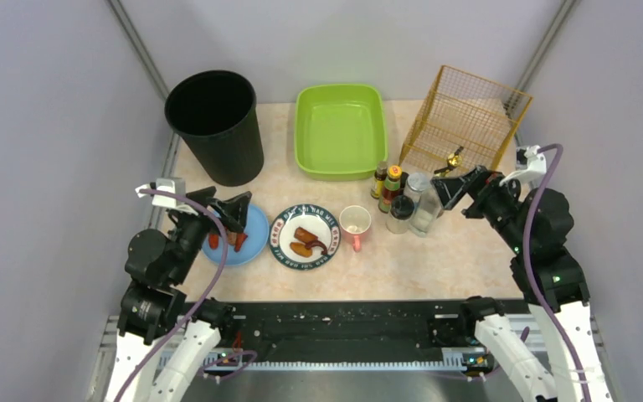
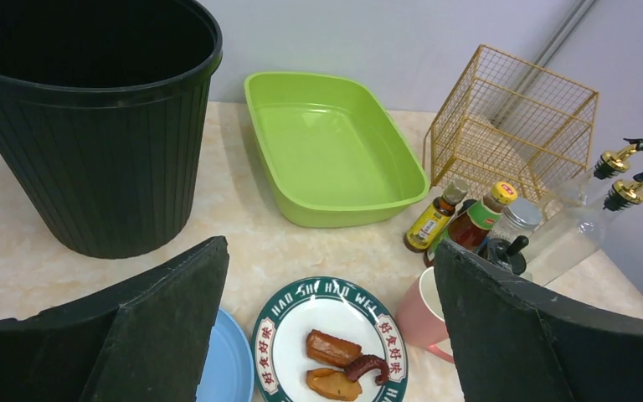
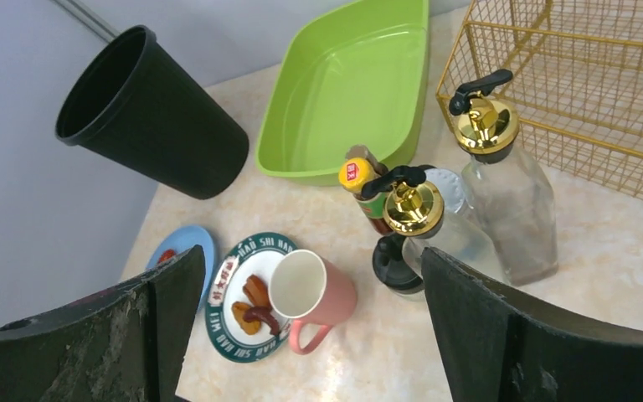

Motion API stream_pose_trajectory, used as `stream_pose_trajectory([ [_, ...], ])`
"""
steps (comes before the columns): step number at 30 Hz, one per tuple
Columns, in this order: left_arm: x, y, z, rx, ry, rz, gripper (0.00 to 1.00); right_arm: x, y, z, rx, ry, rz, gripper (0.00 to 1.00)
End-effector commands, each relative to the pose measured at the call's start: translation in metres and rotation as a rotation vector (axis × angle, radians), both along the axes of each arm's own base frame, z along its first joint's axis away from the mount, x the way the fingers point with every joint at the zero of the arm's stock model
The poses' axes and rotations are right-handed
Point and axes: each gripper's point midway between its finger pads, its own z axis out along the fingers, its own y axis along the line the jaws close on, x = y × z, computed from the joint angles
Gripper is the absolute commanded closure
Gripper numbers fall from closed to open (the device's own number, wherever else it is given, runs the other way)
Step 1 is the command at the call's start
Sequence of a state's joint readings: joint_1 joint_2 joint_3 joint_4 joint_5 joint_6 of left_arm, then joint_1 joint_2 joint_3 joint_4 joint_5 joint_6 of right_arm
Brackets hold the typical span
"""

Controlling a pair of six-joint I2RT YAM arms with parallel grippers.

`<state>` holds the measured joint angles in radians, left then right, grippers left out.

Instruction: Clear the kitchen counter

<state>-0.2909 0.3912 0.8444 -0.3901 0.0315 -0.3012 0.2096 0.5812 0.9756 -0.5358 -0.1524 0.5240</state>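
The left gripper [image 2: 328, 251] and the right gripper [image 3: 311, 251] each hold fingers spread wide, empty, above the kitchen counter [image 1: 444, 260], which lies beneath and ahead of the fingers, bearing a patterned plate [image 2: 293, 331] and pink cup [image 3: 335, 297].

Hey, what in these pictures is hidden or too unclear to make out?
Top view: the left claw covers part of the blue plate, so the food on it cannot be identified.
Left wrist view: that plate is cut by the bottom edge and a claw finger.
All views: the inside of the black bin is too dark to see.
Top view: the labels on the sauce bottles are too small to read.
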Motion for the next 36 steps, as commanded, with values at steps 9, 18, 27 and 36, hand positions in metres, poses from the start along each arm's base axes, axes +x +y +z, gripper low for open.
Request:
stream_pose_trajectory([
  [9,0.003,0.000,-0.003,0.007,-0.009,0.003,0.03,0.010,-0.019,-0.035,-0.252,0.006,-0.028,0.01],
  [18,0.001,-0.003,-0.001,0.001,-0.009,-0.013,0.04,0.028,-0.036,-0.059,-0.318,0.068,-0.122,0.05],
  [27,-0.001,-0.005,-0.003,-0.002,-0.007,-0.026,0.04,0.044,-0.026,-0.076,-0.351,0.076,-0.170,0.10],
  [36,-0.002,-0.005,-0.005,0.001,-0.006,-0.027,0.05,0.056,-0.011,-0.082,-0.506,0.038,-0.231,0.11],
])
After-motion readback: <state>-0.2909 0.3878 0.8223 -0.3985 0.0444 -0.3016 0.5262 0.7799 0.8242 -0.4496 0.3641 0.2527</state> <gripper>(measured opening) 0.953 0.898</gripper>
